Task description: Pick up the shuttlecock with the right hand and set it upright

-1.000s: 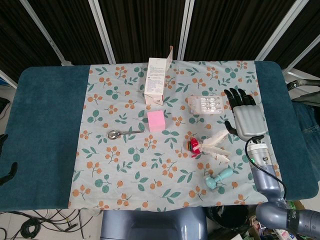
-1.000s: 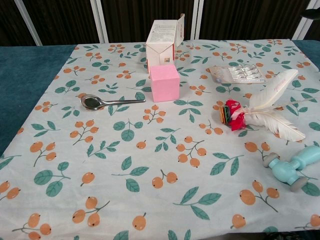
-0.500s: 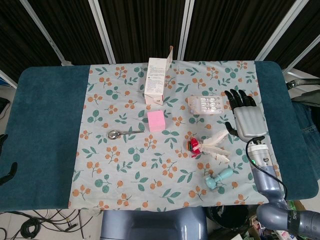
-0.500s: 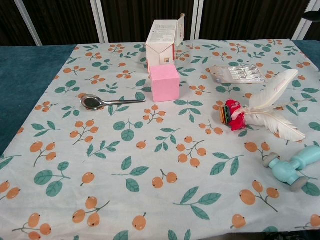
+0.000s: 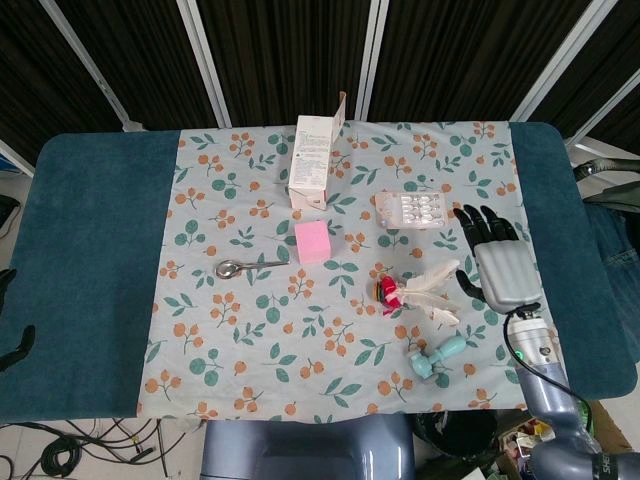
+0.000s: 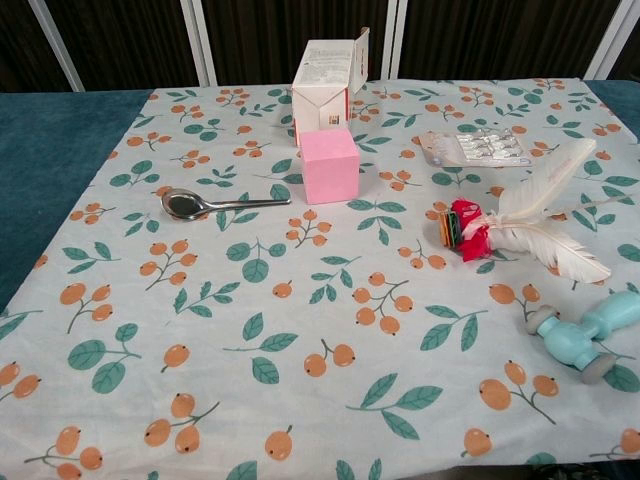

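Note:
The shuttlecock (image 5: 418, 289) lies on its side on the floral cloth, red base pointing left and white feathers fanned to the right; the chest view shows the shuttlecock (image 6: 520, 219) at the right. My right hand (image 5: 497, 259) hovers just right of the feathers, palm down, fingers spread and holding nothing; it does not appear in the chest view. Only dark fingertips of my left hand (image 5: 14, 343) show at the far left edge of the head view, too little to tell how it stands.
A teal dumbbell-shaped toy (image 5: 436, 356) lies just in front of the shuttlecock. A pill blister pack (image 5: 410, 209) sits behind it. Further left are a pink cube (image 5: 312, 241), a spoon (image 5: 246, 267) and a white carton (image 5: 311, 162) lying on its side.
My right hand has drawn back toward the near edge of the table and slightly right, staying open. The shuttlecock and other objects have not moved.

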`<state>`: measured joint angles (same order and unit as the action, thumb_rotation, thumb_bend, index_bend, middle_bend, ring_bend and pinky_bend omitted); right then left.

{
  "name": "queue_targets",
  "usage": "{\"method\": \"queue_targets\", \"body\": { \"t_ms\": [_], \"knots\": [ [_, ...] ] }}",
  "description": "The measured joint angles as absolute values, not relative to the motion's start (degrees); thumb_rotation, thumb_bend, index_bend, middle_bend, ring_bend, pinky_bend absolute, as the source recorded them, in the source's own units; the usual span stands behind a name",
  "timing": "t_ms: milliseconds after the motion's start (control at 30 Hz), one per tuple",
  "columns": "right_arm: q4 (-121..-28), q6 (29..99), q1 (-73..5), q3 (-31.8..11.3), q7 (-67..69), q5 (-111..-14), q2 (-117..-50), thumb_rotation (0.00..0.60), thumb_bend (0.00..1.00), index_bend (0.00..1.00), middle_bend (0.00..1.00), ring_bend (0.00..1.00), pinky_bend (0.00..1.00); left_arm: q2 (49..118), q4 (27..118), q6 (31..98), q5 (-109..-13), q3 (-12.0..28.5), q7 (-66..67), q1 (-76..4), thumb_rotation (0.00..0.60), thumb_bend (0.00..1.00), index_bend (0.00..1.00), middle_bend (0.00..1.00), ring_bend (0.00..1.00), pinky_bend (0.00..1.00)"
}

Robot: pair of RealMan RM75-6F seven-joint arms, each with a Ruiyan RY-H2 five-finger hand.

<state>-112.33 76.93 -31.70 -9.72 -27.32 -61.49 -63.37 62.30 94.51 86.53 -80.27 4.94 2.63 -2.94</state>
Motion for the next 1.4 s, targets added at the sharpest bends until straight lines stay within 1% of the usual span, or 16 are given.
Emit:
{"method": "queue_targets", "body": {
  "t_ms": [133, 233, 367, 500, 567, 767, 900, 1200, 1400],
  "knots": [
    [-111.39, 78.75, -28.85, -6.8, -24.45, -65.85, -64.27, 0.6, 0.24, 0.08, 0.04, 0.03, 0.14, 62.35, 94.5, 86.5, -80.26, 4.98, 2.71, -3.0, 0.6, 0.39, 0.06, 0.08, 0.0, 0.0],
    [-109.59, 80.56, -26.62, -4.49, -22.46, -70.05, -65.63, 0.6, 0.24, 0.14, 0.04, 0.03, 0.14, 62.38, 94.51, 86.53, -80.23, 4.99, 2.82, -2.98, 0.6, 0.39, 0.06, 0.08, 0.0, 0.0],
    [-105.11, 83.46, -23.39, -1.72, -19.04, -75.06, -68.79, 0.6, 0.24, 0.2, 0.05, 0.04, 0.14, 62.39, 94.5, 86.48, -80.16, 5.0, 2.84, -2.99, 0.6, 0.39, 0.06, 0.08, 0.0, 0.0],
    [-100.46, 84.9, -21.34, -0.43, -15.85, -77.31, -71.99, 0.6, 0.24, 0.26, 0.06, 0.04, 0.14, 62.37, 94.48, 86.33, -80.04, 5.0, 2.84, -3.03, 0.6, 0.39, 0.06, 0.08, 0.0, 0.0],
    [-98.24, 85.11, -20.64, -0.09, -14.02, -78.02, -73.47, 0.6, 0.24, 0.28, 0.06, 0.04, 0.14, 62.36, 94.49, 86.35, -79.97, 5.06, 2.79, -3.03, 0.6, 0.39, 0.06, 0.08, 0.0, 0.0],
    [-92.18, 85.19, -19.32, 0.52, -11.66, -79.84, -77.52, 0.6, 0.24, 0.3, 0.06, 0.04, 0.14, 62.37, 94.46, 86.26, -79.94, 5.06, 2.83, -3.07, 0.6, 0.39, 0.06, 0.08, 0.0, 0.0],
    [-89.11, 84.61, -19.01, 0.41, -10.78, -80.47, -79.83, 0.6, 0.24, 0.35, 0.06, 0.04, 0.14, 62.36, 94.46, 86.25, -79.88, 5.07, 2.83, -3.05, 0.6, 0.39, 0.06, 0.08, 0.0, 0.0],
    [-84.18, 82.55, -19.32, -1.75, -9.22, -80.1, -83.24, 0.6, 0.24, 0.46, 0.06, 0.04, 0.14, 62.32, 94.39, 86.12, -79.75, 5.09, 2.82, -3.09, 0.6, 0.39, 0.06, 0.08, 0.0, 0.0],
    [-82.06, 81.83, -19.57, -2.98, -8.05, -80.16, -84.9, 0.6, 0.24, 0.49, 0.07, 0.04, 0.14, 62.33, 94.41, 86.17, -79.73, 5.1, 2.89, -3.07, 0.6, 0.39, 0.06, 0.08, 0.0, 0.0]
  ]
}}
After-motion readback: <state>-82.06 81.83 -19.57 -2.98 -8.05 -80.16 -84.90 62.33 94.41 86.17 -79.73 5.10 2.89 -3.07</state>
